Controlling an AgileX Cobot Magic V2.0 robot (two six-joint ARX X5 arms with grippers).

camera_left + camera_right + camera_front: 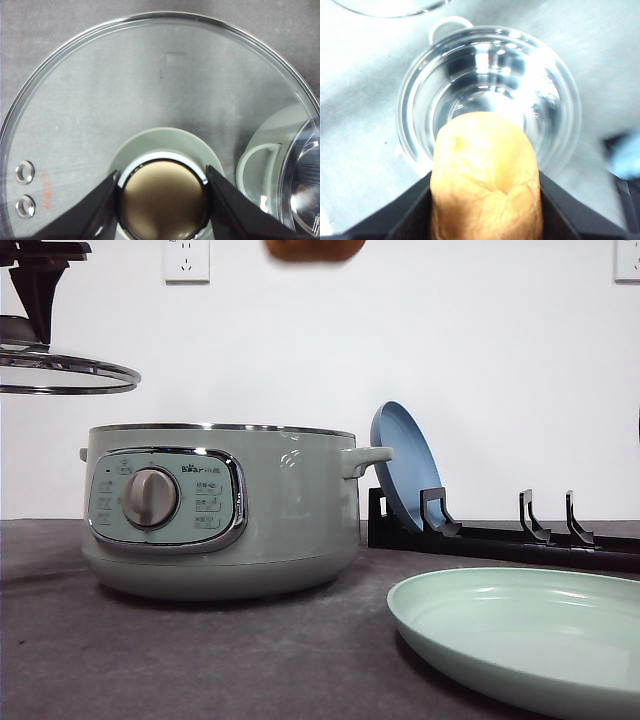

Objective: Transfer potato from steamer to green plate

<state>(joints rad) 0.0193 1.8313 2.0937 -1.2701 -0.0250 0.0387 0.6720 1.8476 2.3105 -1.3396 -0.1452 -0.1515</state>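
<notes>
One "Bear" logo on steamer [220, 510]; I see right gripper [485, 210] clamping potato [485, 180], left gripper [164, 200] clamping lid knob [164, 202].

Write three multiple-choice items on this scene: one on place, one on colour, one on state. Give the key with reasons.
1. Where is the potato?
A. in the steamer
B. on the green plate
C. held in the air above the steamer

2. What colour is the plate in the rack?
A. blue
B. red
C. white

3. What is the left gripper doing?
A. hanging open
B. holding the lid by its knob
C. holding the potato

Key: C, the right gripper holds it over the open steamer; A, the blue plate stands in the rack; B, its fingers clamp the lid knob.
</notes>
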